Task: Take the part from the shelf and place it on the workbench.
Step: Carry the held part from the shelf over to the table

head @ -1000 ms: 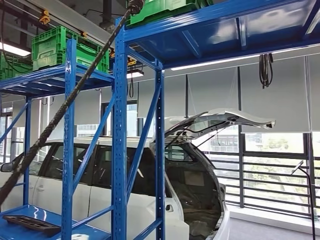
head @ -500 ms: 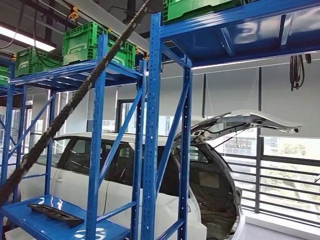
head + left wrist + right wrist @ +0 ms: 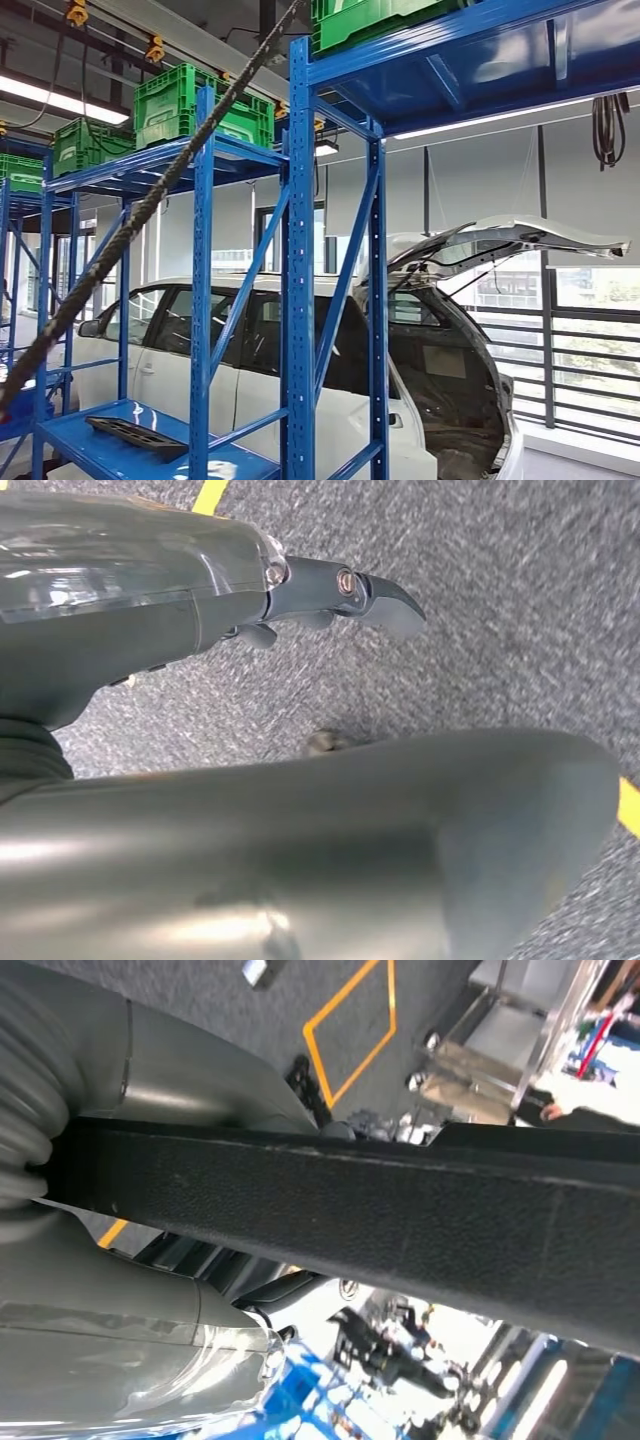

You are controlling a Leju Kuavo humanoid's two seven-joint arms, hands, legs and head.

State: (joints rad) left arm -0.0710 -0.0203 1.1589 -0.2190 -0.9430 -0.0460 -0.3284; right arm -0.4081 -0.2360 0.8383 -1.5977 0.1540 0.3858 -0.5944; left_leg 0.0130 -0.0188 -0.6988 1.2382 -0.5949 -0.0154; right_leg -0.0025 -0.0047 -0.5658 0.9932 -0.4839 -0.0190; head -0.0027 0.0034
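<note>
**Presently recorded: part in hand, racking ahead**

Item 1. Right robot hand point(image 3: 136, 1320): seen in the right wrist view, clamped on a long black part point(image 3: 377, 1230). The part is a straight bar with a grained surface. It is gripped between the grey thumb and the rest of the hand and runs on well past them. How far it runs cannot be told.

Item 2. Left robot hand point(image 3: 249, 810): seen in the left wrist view. Nothing is held. One dark finger point(image 3: 377, 590) is stretched out straight and kept well apart from the thick grey thumb. Grey speckled floor point(image 3: 513, 610) is seen beneath it, crossed by a yellow line point(image 3: 207, 494).

Item 3. Blue shelving rack point(image 3: 300, 260): seen in the head view, upright, with perforated posts and diagonal braces. A dark moulded piece point(image 3: 124, 437) is laid flat on its lowest board, near the left post. Green crates point(image 3: 202, 108) are stacked on the top boards.

Item 4. White car point(image 3: 332, 420): parked behind the rack, with its tailgate point(image 3: 513, 238) raised.

Item 5. Braided rope point(image 3: 143, 215): stretched diagonally across the left half of the head view, in front of the rack.

Item 6. Window railing point(image 3: 589, 370): set behind the car, at the right.

Item 7. Yellow floor marking point(image 3: 355, 1030): seen beyond the held part in the right wrist view, on dark flooring.
</note>
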